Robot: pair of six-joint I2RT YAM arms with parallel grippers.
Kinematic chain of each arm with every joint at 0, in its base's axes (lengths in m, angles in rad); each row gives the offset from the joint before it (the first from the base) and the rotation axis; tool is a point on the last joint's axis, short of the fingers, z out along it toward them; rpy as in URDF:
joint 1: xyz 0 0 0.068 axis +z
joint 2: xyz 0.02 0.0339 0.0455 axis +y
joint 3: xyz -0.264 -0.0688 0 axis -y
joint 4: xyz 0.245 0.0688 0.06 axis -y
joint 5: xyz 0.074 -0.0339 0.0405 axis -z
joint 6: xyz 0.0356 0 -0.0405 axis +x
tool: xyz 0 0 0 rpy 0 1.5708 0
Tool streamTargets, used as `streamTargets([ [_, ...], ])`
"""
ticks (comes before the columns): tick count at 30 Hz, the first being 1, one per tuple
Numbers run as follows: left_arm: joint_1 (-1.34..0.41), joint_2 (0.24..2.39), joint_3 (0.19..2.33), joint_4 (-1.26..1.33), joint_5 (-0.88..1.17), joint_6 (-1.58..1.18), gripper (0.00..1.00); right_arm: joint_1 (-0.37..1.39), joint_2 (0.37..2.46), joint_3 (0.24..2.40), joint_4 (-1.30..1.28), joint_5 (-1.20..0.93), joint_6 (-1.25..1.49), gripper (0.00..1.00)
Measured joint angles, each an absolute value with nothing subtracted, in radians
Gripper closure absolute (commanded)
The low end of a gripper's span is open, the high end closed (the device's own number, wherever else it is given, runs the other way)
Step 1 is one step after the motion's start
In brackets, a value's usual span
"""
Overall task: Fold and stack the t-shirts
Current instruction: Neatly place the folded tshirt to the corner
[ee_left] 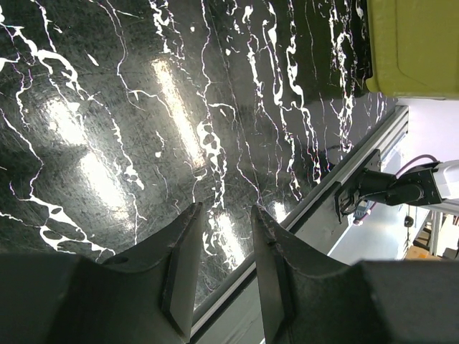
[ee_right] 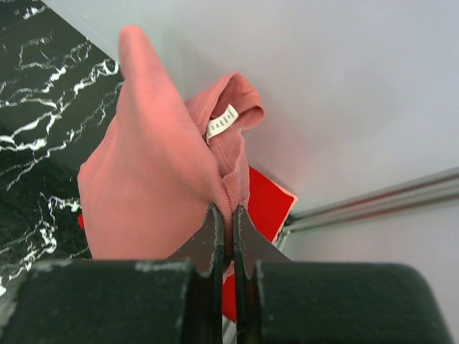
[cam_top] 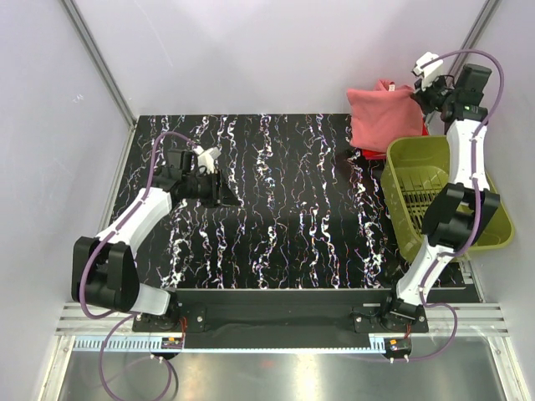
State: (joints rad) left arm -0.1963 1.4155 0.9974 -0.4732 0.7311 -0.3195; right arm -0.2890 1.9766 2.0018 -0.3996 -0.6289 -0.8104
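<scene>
The salmon-pink t-shirt (cam_top: pixel 383 115) hangs bunched at the table's far right corner, lifted off the surface. My right gripper (ee_right: pixel 224 209) is shut on its collar hem; in the right wrist view the salmon-pink t-shirt (ee_right: pixel 158 179) shows a white label. The brighter red t-shirt (ee_right: pixel 267 201) lies under it, mostly hidden; a red edge shows in the top view (cam_top: pixel 368 154). My left gripper (ee_left: pixel 224 211) is open and empty, low over the black marbled table (cam_top: pixel 276 209) at the left; in the top view it (cam_top: pixel 219 197) sits far from both shirts.
An olive-green plastic basket (cam_top: pixel 418 196) stands tilted at the right table edge, next to the right arm; its corner shows in the left wrist view (ee_left: pixel 416 43). White walls close the back and sides. A metal rail (cam_top: pixel 276 334) runs along the near edge.
</scene>
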Motion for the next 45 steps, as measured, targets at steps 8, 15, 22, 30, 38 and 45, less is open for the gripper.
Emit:
streamTargets([
  [8,-0.196,1.398,0.987,-0.471,0.732,-0.320,0.62,-0.314,1.950,1.968,-0.469,-0.628,-0.854,1.00],
  [15,-0.196,1.398,0.987,-0.469,0.738,-0.321,0.62,-0.315,1.946,2.047,-0.558,-0.698,-0.890,1.00],
  [22,-0.196,1.398,0.986,-0.469,0.738,-0.321,0.62,-0.315,1.903,2.008,-0.600,-0.744,-0.921,1.00],
  [30,-0.196,1.398,0.986,-0.469,0.744,-0.321,0.62,-0.317,1.885,1.978,-0.591,-0.707,-0.947,1.00],
  [38,-0.196,1.401,0.986,-0.469,0.749,-0.321,0.62,-0.331,2.085,2.149,-0.535,-0.689,-0.949,1.00],
  [45,-0.196,1.435,0.986,-0.470,0.749,-0.321,0.62,-0.335,2.310,2.325,-0.476,-0.635,-0.939,1.00],
])
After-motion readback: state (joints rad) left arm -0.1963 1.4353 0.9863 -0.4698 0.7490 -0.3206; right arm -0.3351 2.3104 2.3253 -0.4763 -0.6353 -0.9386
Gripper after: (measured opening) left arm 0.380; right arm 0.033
